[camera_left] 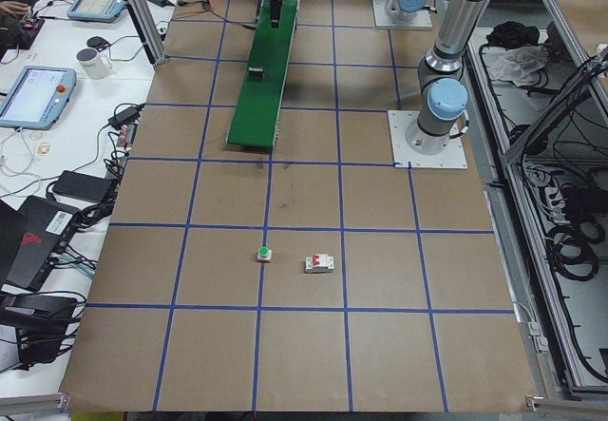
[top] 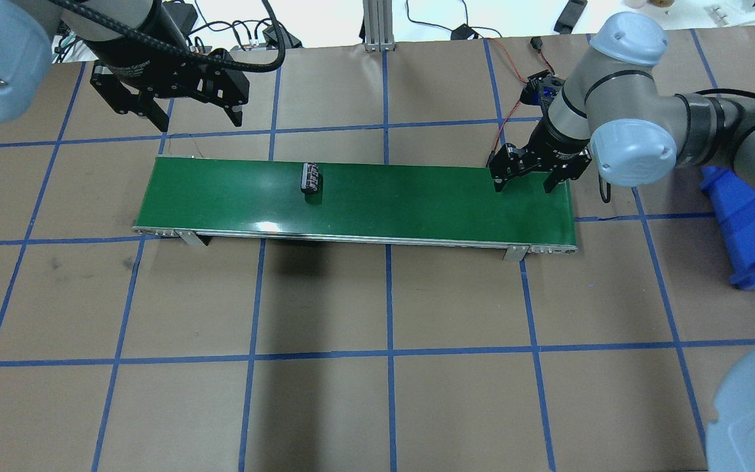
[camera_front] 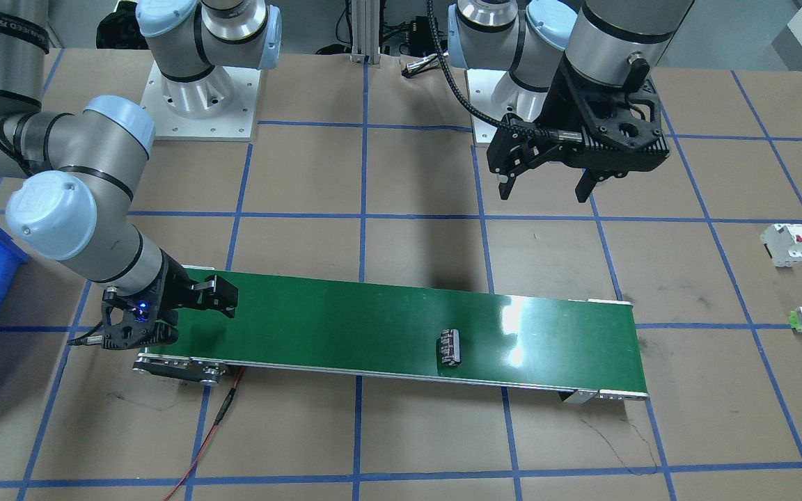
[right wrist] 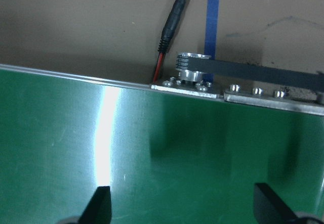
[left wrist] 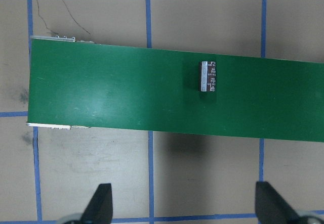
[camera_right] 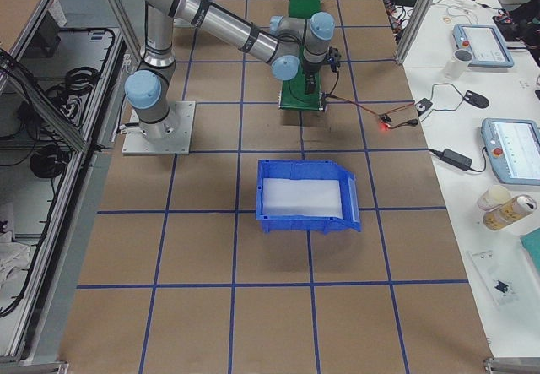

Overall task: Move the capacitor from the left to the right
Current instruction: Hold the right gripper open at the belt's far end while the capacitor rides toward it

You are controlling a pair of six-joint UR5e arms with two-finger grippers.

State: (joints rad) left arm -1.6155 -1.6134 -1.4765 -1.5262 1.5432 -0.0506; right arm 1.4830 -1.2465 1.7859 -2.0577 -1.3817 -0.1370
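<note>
Currently we log: capacitor (top: 312, 177) lying on the green belt (top: 417, 196), left of its middle, long axis across the belt. Left fingers (top: 156, 115), spread and empty, hover high and nearer it; right fingers (top: 497, 181), likewise spread, hang low over the belt's right end, well apart.

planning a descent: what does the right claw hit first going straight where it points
Most likely the bare green belt near its end: the right claw points down at it, with nothing in between.
</note>
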